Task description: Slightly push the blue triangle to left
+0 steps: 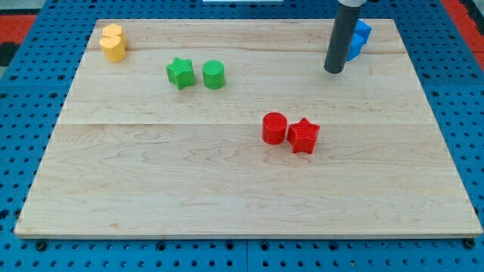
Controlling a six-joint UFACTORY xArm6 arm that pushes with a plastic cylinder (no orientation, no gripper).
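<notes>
The blue triangle (360,39) lies near the view's top right edge of the wooden board (151,189), partly hidden behind my rod. My tip (333,71) rests on the board just to the left of and slightly below the blue block, close to it; contact cannot be told.
A red cylinder (274,128) and a red star (304,136) sit touching near the board's middle. A green star (180,72) and a green cylinder (214,74) stand at the upper left of centre. A yellow block (113,43) sits at the top left corner.
</notes>
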